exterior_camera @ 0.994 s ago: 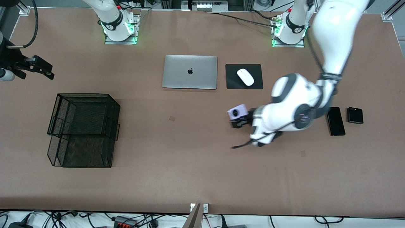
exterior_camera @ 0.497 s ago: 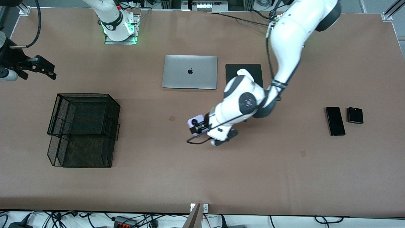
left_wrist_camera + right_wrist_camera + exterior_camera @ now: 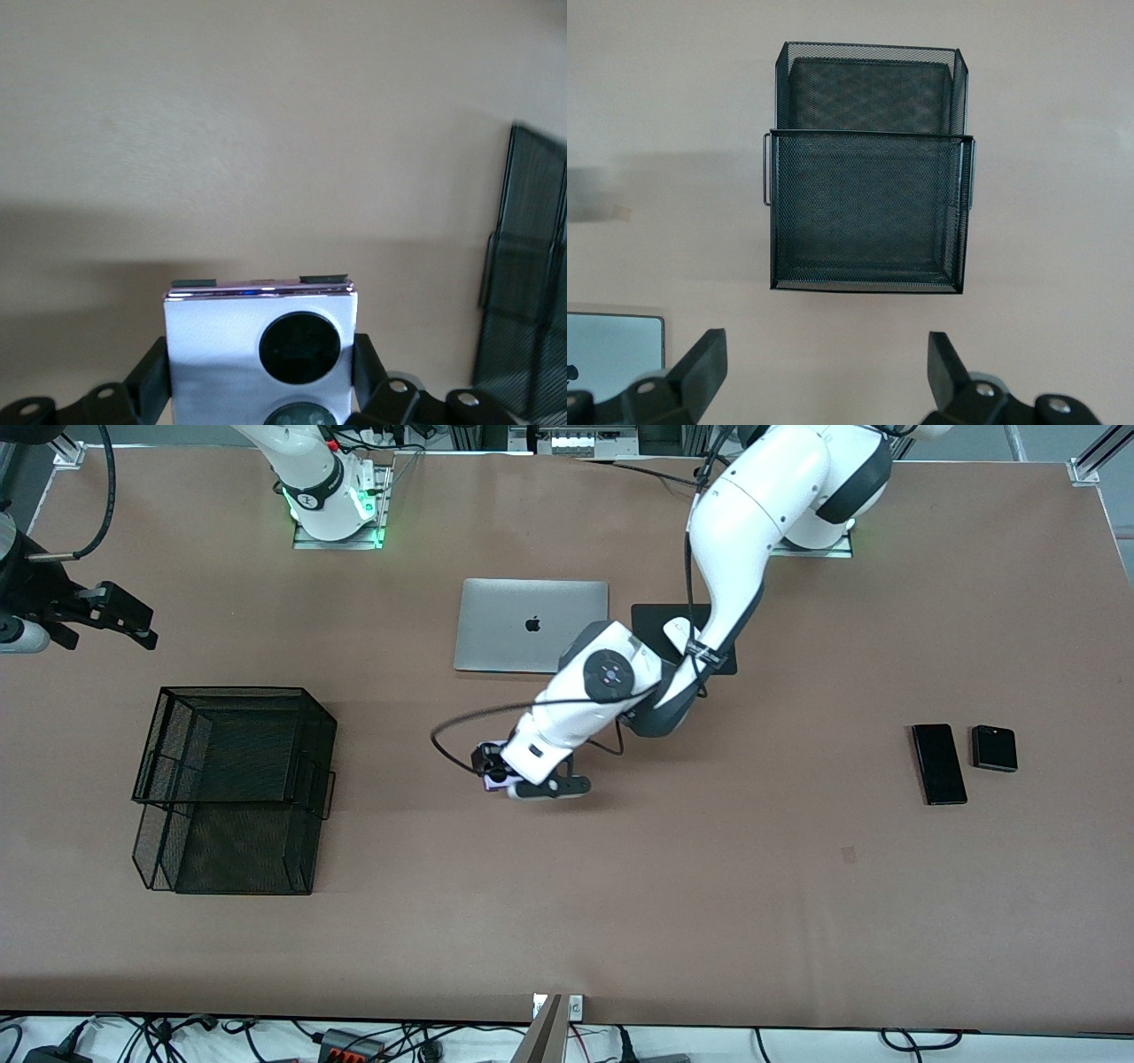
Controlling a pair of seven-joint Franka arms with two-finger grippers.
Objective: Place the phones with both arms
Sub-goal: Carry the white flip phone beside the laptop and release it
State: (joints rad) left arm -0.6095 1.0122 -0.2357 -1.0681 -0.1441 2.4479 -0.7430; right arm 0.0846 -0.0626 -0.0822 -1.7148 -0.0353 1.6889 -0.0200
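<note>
My left gripper (image 3: 493, 772) is shut on the small squarish lavender phone (image 3: 488, 783) and holds it over the bare middle of the table, between the laptop and the mesh basket. In the left wrist view the phone (image 3: 221, 341) sits between my fingers (image 3: 152, 376), its black camera circles facing the camera. The long black phone (image 3: 939, 763) and the small squarish black phone (image 3: 993, 747) lie side by side toward the left arm's end. My right gripper (image 3: 140, 627) waits open and empty toward the right arm's end; it shows open in its wrist view (image 3: 826, 354).
A black wire-mesh basket (image 3: 177, 731) stands toward the right arm's end; it shows in the right wrist view (image 3: 868, 133) and at the edge of the left wrist view (image 3: 532, 266). A silver laptop (image 3: 531, 626) and a black mouse pad (image 3: 654, 646) with a white mouse (image 3: 679, 629) lie near the bases.
My left arm has carried the lavender phone across the table from near the black phones toward the mesh basket. The right arm has hardly moved.
</note>
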